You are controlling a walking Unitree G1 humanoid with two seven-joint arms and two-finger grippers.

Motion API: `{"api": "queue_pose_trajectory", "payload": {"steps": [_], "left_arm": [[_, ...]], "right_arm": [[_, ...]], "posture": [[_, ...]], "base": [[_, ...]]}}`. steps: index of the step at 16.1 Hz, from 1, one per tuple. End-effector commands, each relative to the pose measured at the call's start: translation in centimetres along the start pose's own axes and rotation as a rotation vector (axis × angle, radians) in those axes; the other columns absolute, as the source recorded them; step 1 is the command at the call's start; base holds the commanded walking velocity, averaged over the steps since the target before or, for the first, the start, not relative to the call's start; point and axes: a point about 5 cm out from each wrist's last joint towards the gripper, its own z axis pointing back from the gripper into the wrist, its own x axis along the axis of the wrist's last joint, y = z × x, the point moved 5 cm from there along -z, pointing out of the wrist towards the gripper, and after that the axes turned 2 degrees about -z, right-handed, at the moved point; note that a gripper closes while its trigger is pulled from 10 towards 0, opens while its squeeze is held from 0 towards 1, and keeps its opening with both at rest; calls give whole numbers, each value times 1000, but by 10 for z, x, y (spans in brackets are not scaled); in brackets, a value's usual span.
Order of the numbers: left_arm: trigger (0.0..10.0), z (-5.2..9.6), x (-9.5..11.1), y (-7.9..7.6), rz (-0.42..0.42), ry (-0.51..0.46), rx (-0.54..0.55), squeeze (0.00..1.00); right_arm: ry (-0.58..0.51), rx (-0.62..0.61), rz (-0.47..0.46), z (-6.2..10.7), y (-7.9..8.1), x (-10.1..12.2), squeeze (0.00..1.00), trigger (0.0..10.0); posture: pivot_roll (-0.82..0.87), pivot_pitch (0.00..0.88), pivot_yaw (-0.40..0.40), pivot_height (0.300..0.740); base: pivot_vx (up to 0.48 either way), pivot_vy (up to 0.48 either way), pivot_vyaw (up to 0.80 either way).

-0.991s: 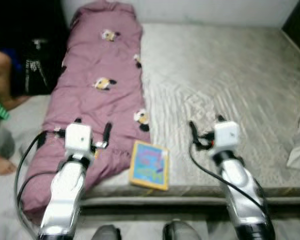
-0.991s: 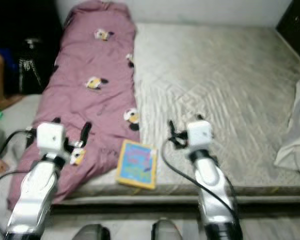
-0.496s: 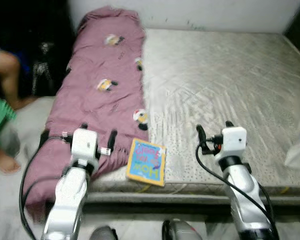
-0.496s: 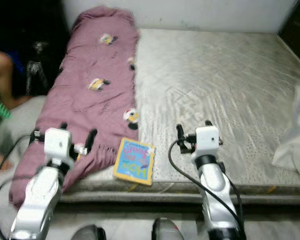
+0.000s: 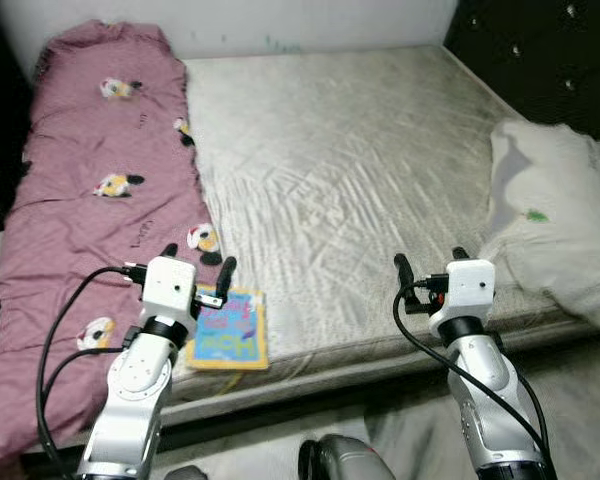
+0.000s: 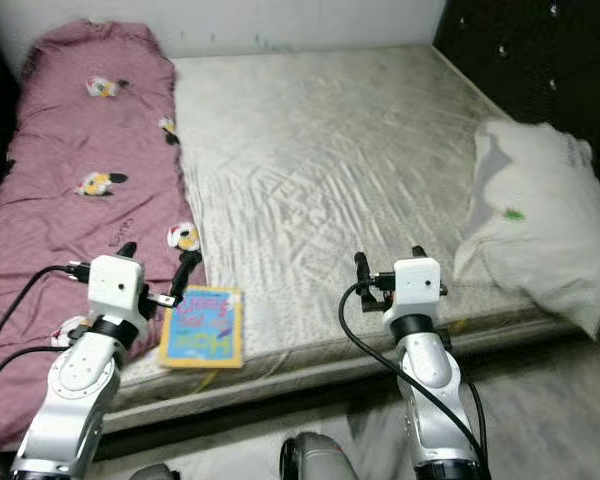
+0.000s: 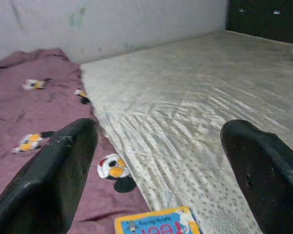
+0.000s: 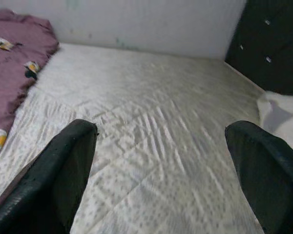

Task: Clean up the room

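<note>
Between my left gripper's (image 7: 156, 170) spread fingers (image 7: 49, 180) I see the mattress (image 7: 185, 97), a purple blanket (image 7: 34, 112) beside it, and a book's (image 7: 158, 222) top edge.

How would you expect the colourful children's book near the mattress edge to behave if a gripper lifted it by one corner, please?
The colourful children's book lies flat with square corners, so probably stiff and light. Its cover may be slick. Sitting near the grey mattress edge, a nudge could slide it off.
</note>
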Motion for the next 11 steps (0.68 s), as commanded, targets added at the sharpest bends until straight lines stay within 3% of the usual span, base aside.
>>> {"api": "queue_pose_trajectory", "payload": {"steps": [1,7,11], "left_arm": [[10000,0,-1,-3,-1,1,-15,0],[10000,-1,0,-5,5,-4,-11,0],[10000,-2,0,-6,4,-6,-15,0]], "right_arm": [[-15,32,26,-1,5,3,0,10000],[-24,74,41,-5,10,5,0,10000],[-20,73,43,-6,10,4,0,10000]], "posture": [[-22,75,-1,740],[-14,76,-20,740],[-15,76,-23,740]], "base": [[0,-319,0],[0,-308,786],[0,-292,0]]}}
